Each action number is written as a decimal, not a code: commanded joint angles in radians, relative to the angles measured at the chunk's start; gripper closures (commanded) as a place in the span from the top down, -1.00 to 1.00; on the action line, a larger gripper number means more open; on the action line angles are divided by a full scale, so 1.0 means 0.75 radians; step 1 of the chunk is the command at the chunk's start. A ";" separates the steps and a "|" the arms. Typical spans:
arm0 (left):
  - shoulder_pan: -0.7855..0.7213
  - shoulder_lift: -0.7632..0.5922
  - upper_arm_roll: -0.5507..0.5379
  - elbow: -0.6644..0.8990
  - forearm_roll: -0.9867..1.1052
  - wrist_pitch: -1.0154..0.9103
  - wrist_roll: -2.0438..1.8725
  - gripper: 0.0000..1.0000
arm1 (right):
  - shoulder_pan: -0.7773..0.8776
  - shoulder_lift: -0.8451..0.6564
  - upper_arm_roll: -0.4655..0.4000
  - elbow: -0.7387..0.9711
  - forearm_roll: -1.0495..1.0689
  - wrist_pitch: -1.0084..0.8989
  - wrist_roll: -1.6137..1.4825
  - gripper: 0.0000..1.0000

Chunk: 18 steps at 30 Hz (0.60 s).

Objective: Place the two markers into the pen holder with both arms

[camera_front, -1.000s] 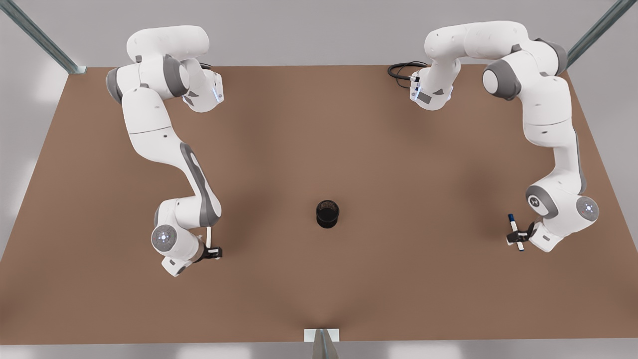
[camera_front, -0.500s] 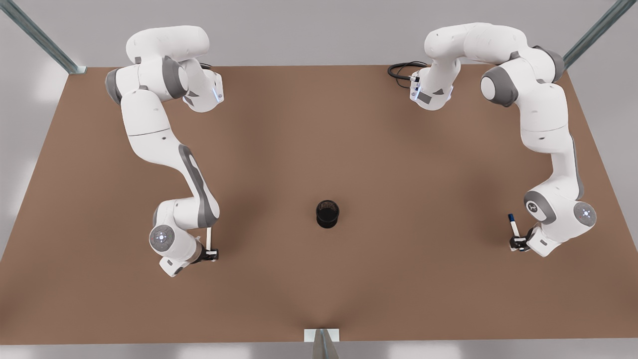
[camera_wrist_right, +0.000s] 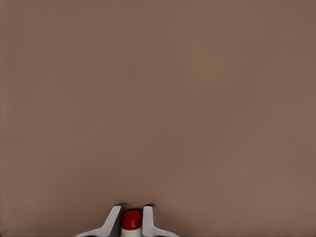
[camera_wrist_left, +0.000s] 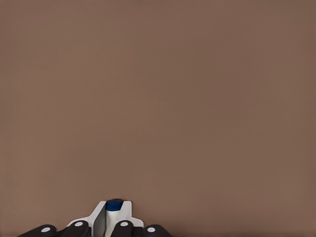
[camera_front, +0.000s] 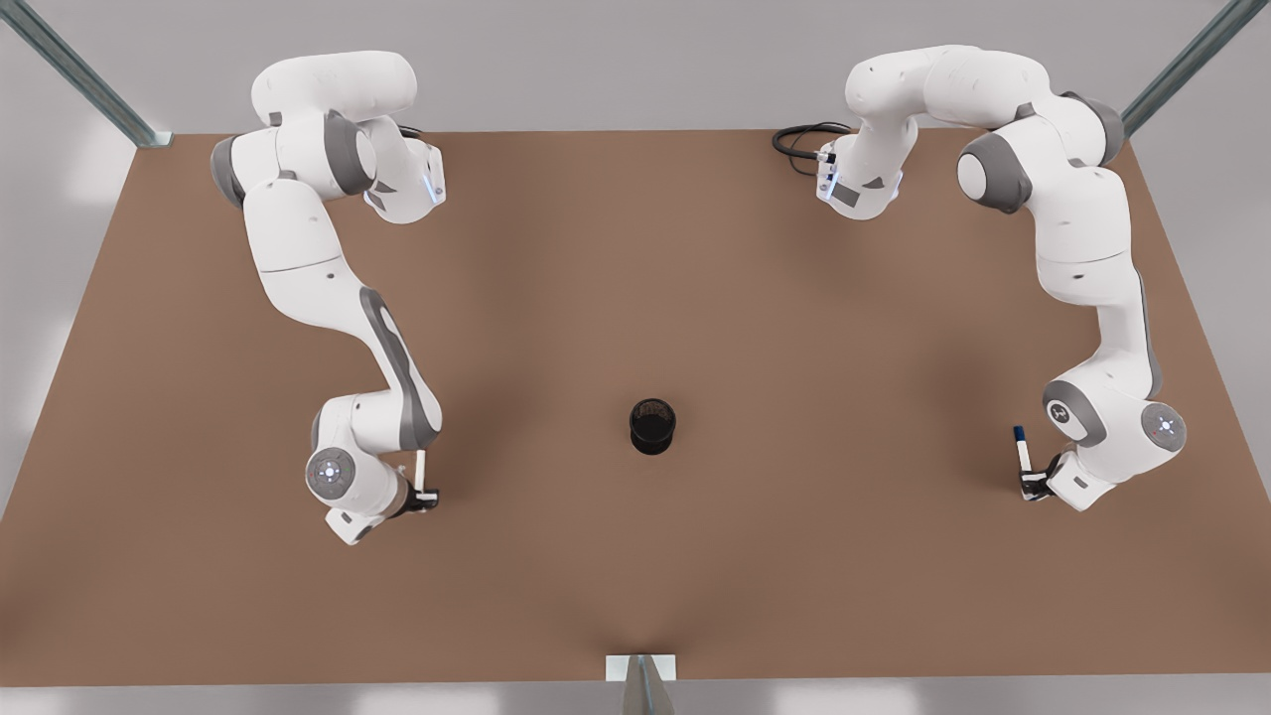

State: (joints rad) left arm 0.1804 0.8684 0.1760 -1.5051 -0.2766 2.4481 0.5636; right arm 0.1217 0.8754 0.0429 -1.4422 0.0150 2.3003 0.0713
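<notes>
The black pen holder (camera_front: 652, 425) stands on the brown table (camera_front: 635, 248) near its middle. At the front view's right, my left gripper (camera_front: 1033, 487) is shut on the blue-capped marker (camera_front: 1021, 452), which stands nearly upright. In the left wrist view the blue end of that marker (camera_wrist_left: 114, 205) pokes out between the fingers of my left gripper (camera_wrist_left: 113, 223). At the front view's left, my right gripper (camera_front: 427, 497) is shut on the white barrel of the red marker (camera_front: 421, 467). Its red end (camera_wrist_right: 131, 219) sits between the fingers of my right gripper (camera_wrist_right: 132, 211). Both grippers are far from the holder.
A black cable (camera_front: 799, 142) loops at the table's far edge beside one arm's base. Metal frame posts (camera_front: 79, 71) stand at the far corners and a bracket (camera_front: 640, 670) sits at the near edge.
The left gripper has turned the blue marker only slightly. The right gripper has shifted slightly away from the table's near edge with the red marker.
</notes>
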 commanded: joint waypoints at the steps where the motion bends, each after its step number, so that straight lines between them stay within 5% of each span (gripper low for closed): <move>1: -0.001 0.000 -0.002 0.000 -0.008 -0.002 0.010 -0.57 | 0.001 -0.005 0.002 0.000 -0.004 -0.034 0.005 -0.39; 7: -0.038 -0.035 -0.014 0.145 0.007 -0.198 -0.087 -0.57 | 0.018 -0.132 0.014 0.015 -0.006 -0.046 0.009 -0.44; 10: -0.224 -0.188 -0.020 0.180 -0.042 -0.337 -0.130 -0.57 | 0.018 -0.204 0.041 0.033 -0.006 -0.142 0.021 -0.46; 12: -0.253 -0.368 -0.085 0.180 -0.204 -0.623 -0.134 -0.57 | 0.020 -0.257 0.051 0.033 -0.004 -0.210 0.034 -0.47; 18: -0.290 -0.501 -0.286 0.180 -0.208 -0.761 -0.242 -0.57 | 0.016 -0.351 0.053 0.033 -0.002 -0.392 0.038 -0.47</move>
State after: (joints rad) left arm -0.0326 0.4984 -0.0186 -1.3703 -0.4114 2.0188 0.4643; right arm 0.1339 0.6193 0.0829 -1.4179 0.0196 2.1039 0.0705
